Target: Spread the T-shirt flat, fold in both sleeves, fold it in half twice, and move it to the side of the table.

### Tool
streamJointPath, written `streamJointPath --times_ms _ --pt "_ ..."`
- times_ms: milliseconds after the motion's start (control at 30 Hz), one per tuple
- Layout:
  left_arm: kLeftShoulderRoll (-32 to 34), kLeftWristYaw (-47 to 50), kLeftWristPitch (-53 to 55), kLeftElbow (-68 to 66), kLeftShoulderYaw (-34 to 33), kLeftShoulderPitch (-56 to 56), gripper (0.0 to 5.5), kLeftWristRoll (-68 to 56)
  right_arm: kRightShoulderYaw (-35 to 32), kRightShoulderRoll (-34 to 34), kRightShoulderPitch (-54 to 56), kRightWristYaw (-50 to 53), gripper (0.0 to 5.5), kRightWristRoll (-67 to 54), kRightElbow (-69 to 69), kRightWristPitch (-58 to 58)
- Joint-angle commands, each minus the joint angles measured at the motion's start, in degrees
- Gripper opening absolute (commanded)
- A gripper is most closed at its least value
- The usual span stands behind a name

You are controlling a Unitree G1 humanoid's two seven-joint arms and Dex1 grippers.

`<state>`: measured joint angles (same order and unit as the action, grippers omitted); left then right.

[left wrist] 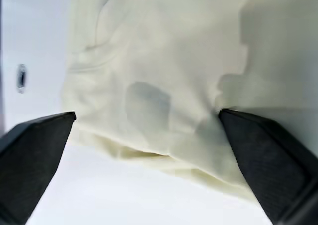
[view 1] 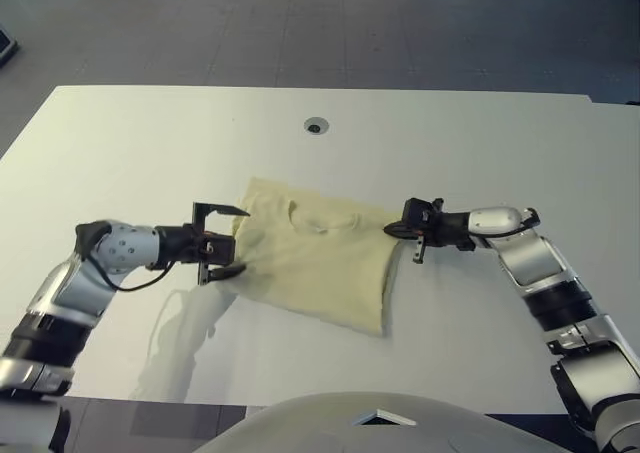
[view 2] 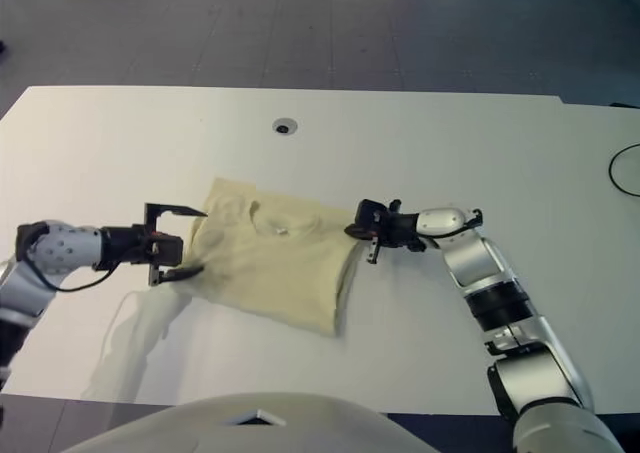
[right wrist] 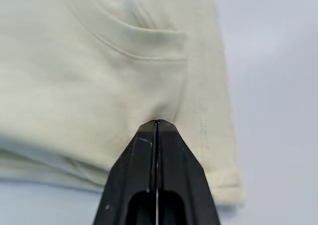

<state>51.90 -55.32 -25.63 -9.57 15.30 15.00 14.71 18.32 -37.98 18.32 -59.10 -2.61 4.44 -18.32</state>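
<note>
T-shirt (view 1: 315,263) lies mid-counter (view 1: 480,143), sleeves apparently tucked in. On the right gripper (view 1: 392,229), jaws closed, pinching the shirt's right edge. On the left gripper (view 1: 242,241), jaws wide apart, straddling the left edge, holding nothing. Probably turning the shirt on the table: the right drags it while the left stays open.

soft matt cloth t-shirt (view 1: 320,258) on a smooth, seemingly laminate table (view 1: 150,143).
</note>
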Motion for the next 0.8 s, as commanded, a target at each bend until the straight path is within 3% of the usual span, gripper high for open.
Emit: streamJointPath --times_ms 33,267,533,800 --pt "-2.5 0.5 -6.3 -10.6 7.3 5.2 5.37 9.1 -0.5 -3.4 -4.7 -1.5 0.00 -0.5 -6.8 -5.0" --pt "-5.5 4.7 -25.8 -26.2 13.8 18.1 5.37 15.0 0.4 -10.6 -11.8 -3.1 0.00 0.8 -16.7 -8.0" --pt "-10.7 28.2 -44.2 -40.8 19.2 33.4 5.37 31.8 -0.2 -13.1 -18.0 -4.0 0.00 -4.9 -32.3 -15.6" --pt "-15.5 55.2 -45.6 -43.6 27.2 43.2 5.37 51.0 0.3 -12.4 -20.2 -2.4 0.00 -9.8 -41.7 -21.9"
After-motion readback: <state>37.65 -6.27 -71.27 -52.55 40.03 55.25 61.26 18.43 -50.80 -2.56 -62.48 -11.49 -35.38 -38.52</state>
